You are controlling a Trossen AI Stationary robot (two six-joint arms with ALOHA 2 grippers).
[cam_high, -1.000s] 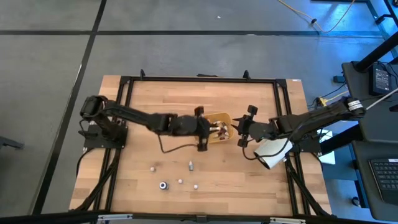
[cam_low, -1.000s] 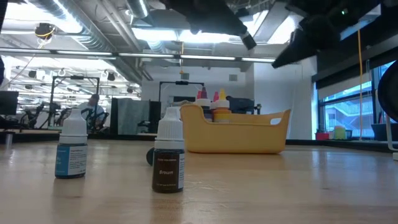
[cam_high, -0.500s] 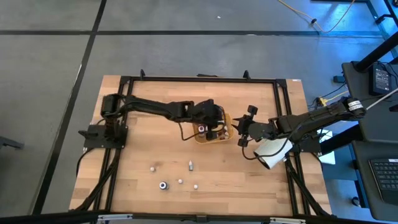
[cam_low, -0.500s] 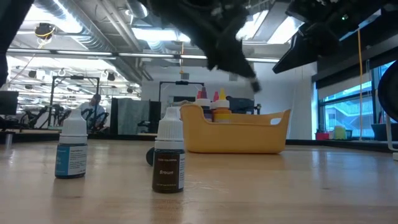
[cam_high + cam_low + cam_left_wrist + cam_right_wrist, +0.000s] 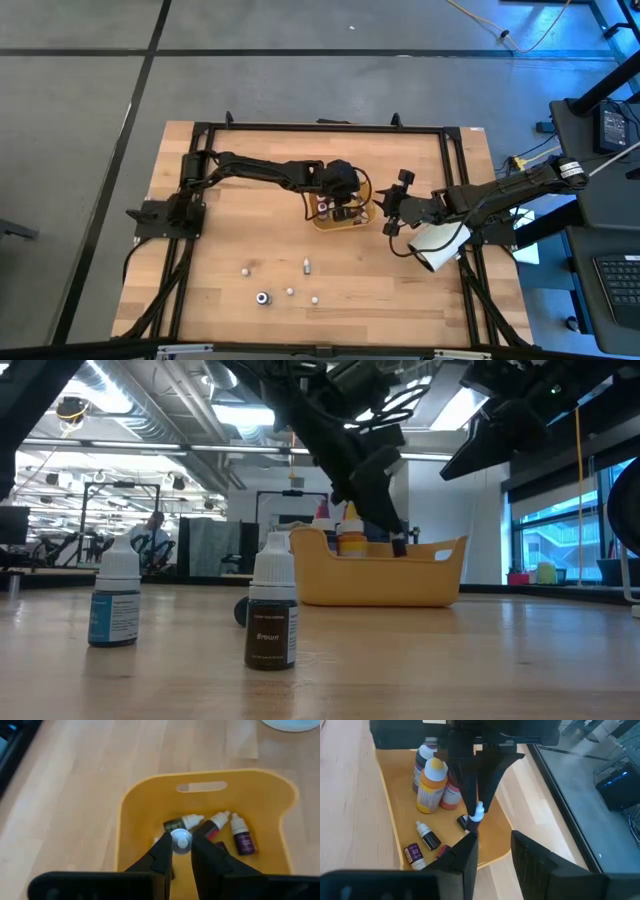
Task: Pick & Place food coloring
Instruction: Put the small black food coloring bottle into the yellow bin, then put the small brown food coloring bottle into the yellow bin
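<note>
1. From the high view, I saw my left gripper (image 5: 335, 205) reaching over the orange tray (image 5: 365, 189) near the middle of the bench (image 5: 230, 240); what sat between its jaws was hidden there.
2. The left wrist view settled it: the jaws were clamped on a white-capped bottle (image 5: 181, 841), held over the tray's inside, above several bottles lying on the tray floor (image 5: 220, 827).
3. The right wrist view added the upright bottles, an orange-capped one (image 5: 431, 787) among them, standing at one end of the tray.
4. The right gripper (image 5: 393, 205) hung just beside the tray, its jaws slightly apart on nothing.
5. Only the low view let me read the loose bottles on the bench: a brown one (image 5: 271, 615) and a blue one (image 5: 117, 605), both upright, well apart from the tray.
</note>
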